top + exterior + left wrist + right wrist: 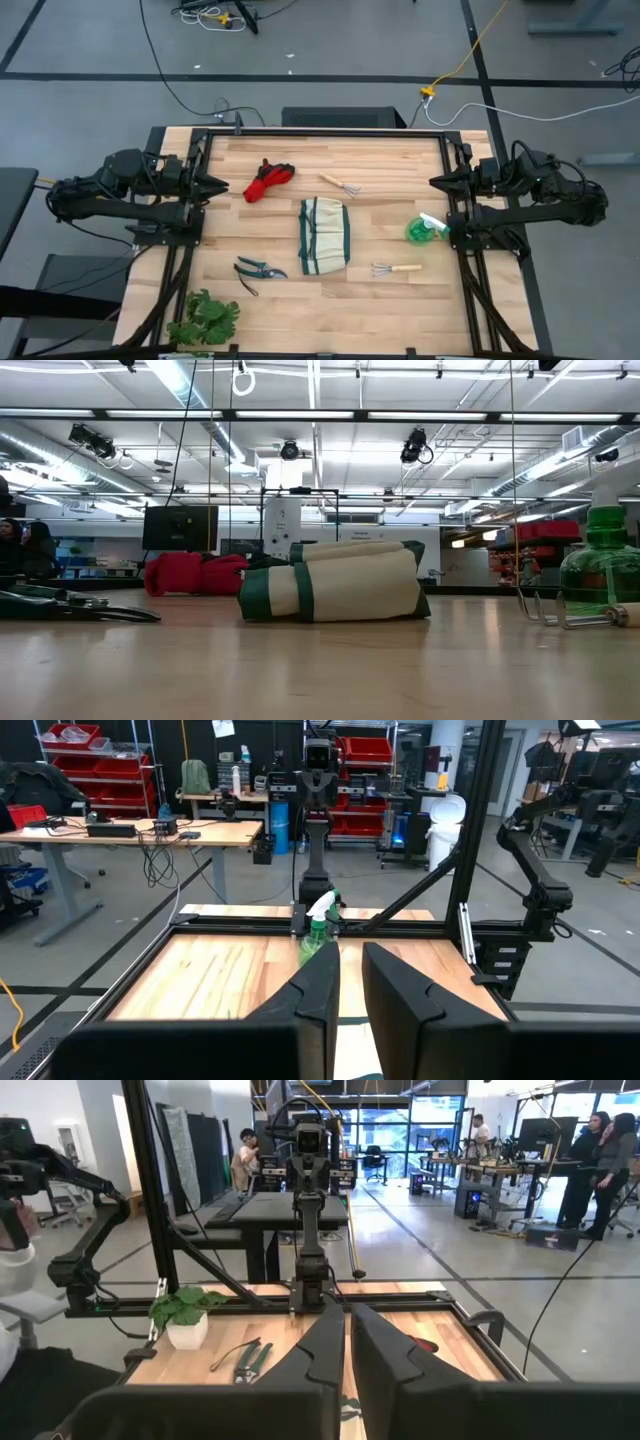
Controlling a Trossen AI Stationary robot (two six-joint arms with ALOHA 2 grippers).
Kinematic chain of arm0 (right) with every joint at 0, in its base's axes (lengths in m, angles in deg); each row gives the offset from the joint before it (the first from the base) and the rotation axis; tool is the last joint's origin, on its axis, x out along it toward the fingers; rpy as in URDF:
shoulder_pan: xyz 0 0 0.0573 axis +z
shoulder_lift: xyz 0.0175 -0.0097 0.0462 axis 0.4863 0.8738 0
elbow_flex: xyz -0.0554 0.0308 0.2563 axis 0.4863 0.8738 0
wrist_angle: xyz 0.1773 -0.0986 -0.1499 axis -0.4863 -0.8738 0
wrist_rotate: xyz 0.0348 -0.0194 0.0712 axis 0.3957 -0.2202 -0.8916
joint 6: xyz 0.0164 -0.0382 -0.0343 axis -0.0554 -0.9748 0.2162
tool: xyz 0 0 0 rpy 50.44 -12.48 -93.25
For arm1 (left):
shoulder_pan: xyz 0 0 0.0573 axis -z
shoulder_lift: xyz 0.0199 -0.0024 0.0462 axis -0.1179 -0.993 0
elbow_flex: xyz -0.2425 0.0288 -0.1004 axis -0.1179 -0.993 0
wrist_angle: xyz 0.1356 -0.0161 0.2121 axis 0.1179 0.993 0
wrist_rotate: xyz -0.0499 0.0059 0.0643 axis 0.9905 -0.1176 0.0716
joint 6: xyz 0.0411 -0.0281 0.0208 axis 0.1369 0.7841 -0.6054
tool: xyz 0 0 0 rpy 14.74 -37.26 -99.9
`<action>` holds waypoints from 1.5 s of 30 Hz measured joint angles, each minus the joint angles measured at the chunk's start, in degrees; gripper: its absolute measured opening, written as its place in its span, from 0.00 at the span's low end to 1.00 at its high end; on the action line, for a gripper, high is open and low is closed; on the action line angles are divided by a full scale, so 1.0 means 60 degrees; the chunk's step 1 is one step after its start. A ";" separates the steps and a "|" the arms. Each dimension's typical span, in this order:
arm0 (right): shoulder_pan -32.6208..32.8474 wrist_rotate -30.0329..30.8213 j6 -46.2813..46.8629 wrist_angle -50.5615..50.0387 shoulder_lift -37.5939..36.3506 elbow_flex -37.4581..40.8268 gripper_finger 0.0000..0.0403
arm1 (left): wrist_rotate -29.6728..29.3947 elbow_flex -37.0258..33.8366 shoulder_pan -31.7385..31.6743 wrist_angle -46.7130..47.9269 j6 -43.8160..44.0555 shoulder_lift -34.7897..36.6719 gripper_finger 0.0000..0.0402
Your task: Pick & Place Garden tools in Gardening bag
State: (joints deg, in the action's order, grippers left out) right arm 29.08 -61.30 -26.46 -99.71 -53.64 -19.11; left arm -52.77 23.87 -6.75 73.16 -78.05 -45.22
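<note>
The beige, green-trimmed gardening bag (324, 236) lies folded flat at the table's middle; it also shows in the low view (335, 588). Around it on the table lie the red-and-black gloves (268, 180), one rake (340, 184), the other rake (396, 268) and the pruning shears (258, 270). The green spray bottle (424, 229) stands upright. My left gripper (222, 187) hovers at the table's left edge, slightly open and empty. My right gripper (435, 181) hovers at the right edge, shut and empty.
A leafy plant in a white pot (205, 318) stands at the near left corner. A black frame (330, 131) runs around the table's edges. People stand in the room beyond the table (600, 1160).
</note>
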 joint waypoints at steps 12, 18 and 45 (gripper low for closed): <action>-0.0001 0.0000 0.0000 0.0000 0.0003 0.0002 0.07 | 0.0000 -0.0002 -0.0001 -0.0001 0.0000 0.0000 0.14; -0.0001 0.0000 -0.0002 0.0002 0.0001 0.0004 0.07 | -0.0003 -0.0001 -0.0001 -0.0008 0.0000 0.0000 0.14; -0.0003 0.0481 0.0414 0.3391 0.0697 0.0196 0.07 | -0.0157 -0.0001 0.0000 -0.0769 -0.0007 -0.0004 0.14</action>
State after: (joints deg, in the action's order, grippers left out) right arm 29.06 -58.42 -23.98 -79.37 -49.46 -17.93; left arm -53.71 23.87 -6.75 68.54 -78.09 -45.24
